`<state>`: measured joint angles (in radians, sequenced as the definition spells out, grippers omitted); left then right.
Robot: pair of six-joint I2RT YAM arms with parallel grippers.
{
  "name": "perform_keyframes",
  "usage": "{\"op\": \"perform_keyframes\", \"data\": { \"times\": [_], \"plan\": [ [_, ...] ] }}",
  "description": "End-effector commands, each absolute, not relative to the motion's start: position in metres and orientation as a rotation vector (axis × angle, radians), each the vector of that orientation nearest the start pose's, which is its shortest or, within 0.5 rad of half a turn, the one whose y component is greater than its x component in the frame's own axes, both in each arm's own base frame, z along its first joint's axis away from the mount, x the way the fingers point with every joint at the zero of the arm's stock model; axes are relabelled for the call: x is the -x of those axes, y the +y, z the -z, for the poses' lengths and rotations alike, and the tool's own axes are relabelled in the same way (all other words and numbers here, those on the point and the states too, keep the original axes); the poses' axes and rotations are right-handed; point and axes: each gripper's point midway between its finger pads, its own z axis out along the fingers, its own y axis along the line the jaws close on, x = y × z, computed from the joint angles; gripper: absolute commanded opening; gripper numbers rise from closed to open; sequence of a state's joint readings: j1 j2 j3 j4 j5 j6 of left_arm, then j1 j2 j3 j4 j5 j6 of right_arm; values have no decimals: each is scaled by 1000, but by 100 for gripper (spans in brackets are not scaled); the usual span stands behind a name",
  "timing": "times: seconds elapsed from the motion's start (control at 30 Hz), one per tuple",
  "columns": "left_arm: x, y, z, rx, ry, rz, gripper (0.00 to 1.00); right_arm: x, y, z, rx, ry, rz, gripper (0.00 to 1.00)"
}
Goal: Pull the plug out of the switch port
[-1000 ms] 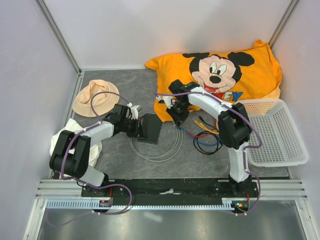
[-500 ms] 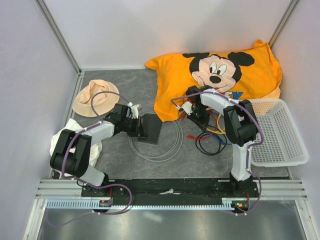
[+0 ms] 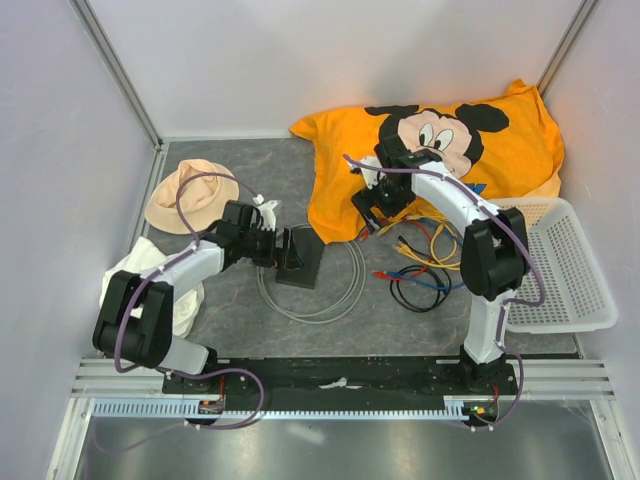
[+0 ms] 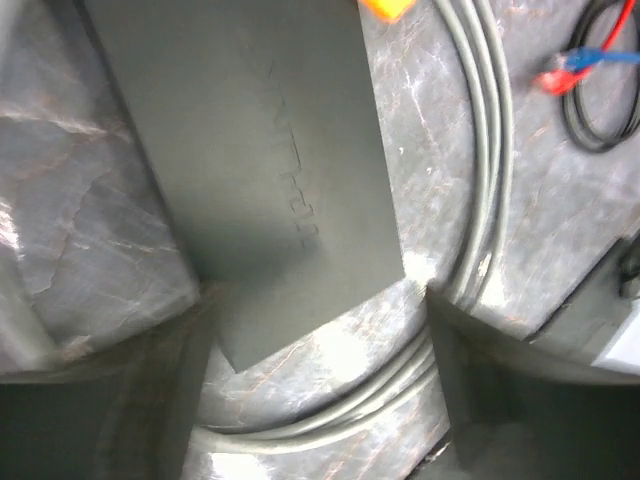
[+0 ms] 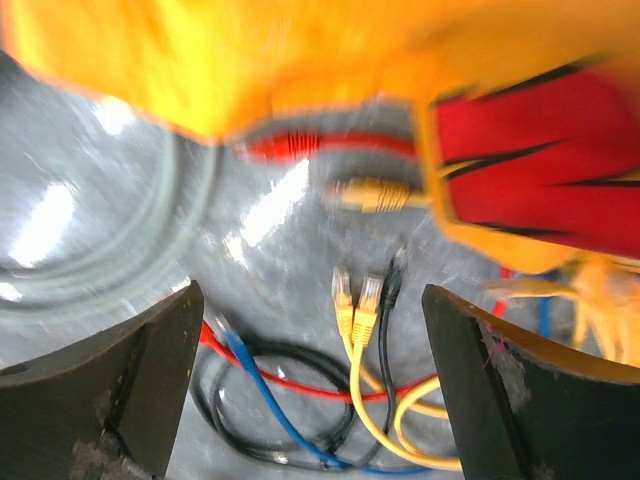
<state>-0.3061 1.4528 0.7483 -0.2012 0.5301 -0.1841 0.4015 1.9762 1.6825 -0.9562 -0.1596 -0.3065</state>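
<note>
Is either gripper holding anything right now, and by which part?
The right gripper holds nothing; its fingers are open above loose cables. The left gripper straddles the near end of the switch, but both fingers stand clear of it: no hold.

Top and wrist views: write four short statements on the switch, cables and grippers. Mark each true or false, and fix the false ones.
1. The right gripper is open. True.
2. The coloured cables lie in the basket. False: they lie outside it, to its left.
3. A grey cable runs beside the switch. True.
4. The hat covers the switch. False: it lies apart, far left.
</note>
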Motion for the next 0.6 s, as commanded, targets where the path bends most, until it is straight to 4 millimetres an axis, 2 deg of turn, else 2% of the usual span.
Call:
{"op": "perform_keyframes", "data": {
  "times": [0.0, 0.1, 0.27, 0.43, 0.47, 0.53, 0.57],
  "plan": [
    [-303, -183, -105, -510, 2316, 768, 99, -418, 205, -173, 725, 2356, -328, 98],
    [-320, -174, -126, -513, 2262, 718, 99, -422, 204, -179, 601, 2369, -292, 98],
    [-348, -149, -152, -451, 2196, 624, 99, -417, 203, -167, 588, 2406, -259, 98],
    [-361, -127, -156, -384, 2170, 521, 99, -404, 213, -162, 656, 2400, -235, 98],
    [-360, -124, -151, -370, 2176, 513, 99, -402, 213, -161, 664, 2399, -223, 98],
    [-363, -122, -153, -348, 2148, 510, 99, -394, 219, -153, 701, 2407, -214, 98],
    [-360, -119, -146, -327, 2161, 510, 99, -391, 221, -152, 718, 2405, -212, 98]
  ]
}}
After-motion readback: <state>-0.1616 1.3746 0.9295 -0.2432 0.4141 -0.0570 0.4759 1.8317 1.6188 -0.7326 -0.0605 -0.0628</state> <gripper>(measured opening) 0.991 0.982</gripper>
